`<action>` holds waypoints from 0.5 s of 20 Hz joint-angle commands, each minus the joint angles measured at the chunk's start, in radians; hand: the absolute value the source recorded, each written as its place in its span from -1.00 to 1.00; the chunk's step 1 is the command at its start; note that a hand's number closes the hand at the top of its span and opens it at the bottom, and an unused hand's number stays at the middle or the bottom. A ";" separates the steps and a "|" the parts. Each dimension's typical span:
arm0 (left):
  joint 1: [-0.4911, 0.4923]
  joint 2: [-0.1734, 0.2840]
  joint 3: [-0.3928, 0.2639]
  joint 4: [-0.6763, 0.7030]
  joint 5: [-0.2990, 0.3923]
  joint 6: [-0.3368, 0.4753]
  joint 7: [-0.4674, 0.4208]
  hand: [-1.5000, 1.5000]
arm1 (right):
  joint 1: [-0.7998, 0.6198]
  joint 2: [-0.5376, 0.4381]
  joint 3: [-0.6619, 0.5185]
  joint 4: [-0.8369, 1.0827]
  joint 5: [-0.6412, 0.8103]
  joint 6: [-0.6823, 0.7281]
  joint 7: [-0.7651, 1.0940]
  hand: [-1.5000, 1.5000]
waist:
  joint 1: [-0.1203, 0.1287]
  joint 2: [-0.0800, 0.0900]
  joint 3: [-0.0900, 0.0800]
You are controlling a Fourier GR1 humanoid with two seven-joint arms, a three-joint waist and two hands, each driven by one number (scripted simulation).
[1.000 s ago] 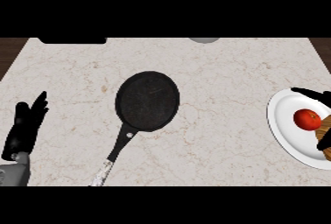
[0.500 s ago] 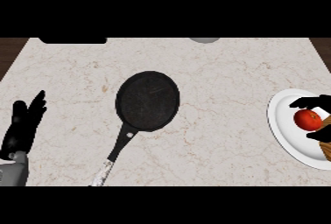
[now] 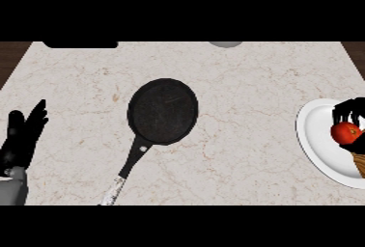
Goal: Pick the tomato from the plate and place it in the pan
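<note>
Your right hand sits over the white plate at the right edge, its black fingers curled down around the tomato, which shows red between them. The tomato is on the plate, not yet raised as far as you can see. Whether the fingers actually bear on it on every side is hidden, so treat the hold as unproven.

The likeliest trouble, as I judge it: a round tomato can roll out of a partial hold when you lift, and land on the plate or the counter. Much of the hand is cut off by the view's edge (so you will get little warning).

The pan lies well apart, near mid-counter, handle toward you. A long carry leaves room for a slip, or a drop short of the rim.

Your left hand rests open at the left edge, fingers up.
</note>
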 commanded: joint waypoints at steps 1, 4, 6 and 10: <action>-0.012 -0.033 -0.011 -0.001 -0.025 0.018 0.002 0.00 | -0.039 0.011 -0.036 0.102 0.016 -0.041 -0.050 1.00 | 0.002 0.001 0.000; 0.038 -0.002 0.028 0.036 0.000 -0.004 -0.062 0.00 | 0.117 0.149 0.034 -0.306 0.006 -0.008 0.258 1.00 | -0.040 -0.015 -0.005; 0.032 -0.006 0.019 0.008 -0.014 0.018 0.004 0.00 | 0.189 0.228 0.074 -0.384 0.050 -0.096 0.352 1.00 | -0.064 -0.026 -0.006; 0.065 -0.014 0.031 0.007 -0.017 0.033 -0.028 0.00 | 0.307 0.309 0.116 -0.656 0.067 -0.121 0.490 1.00 | -0.079 -0.028 -0.006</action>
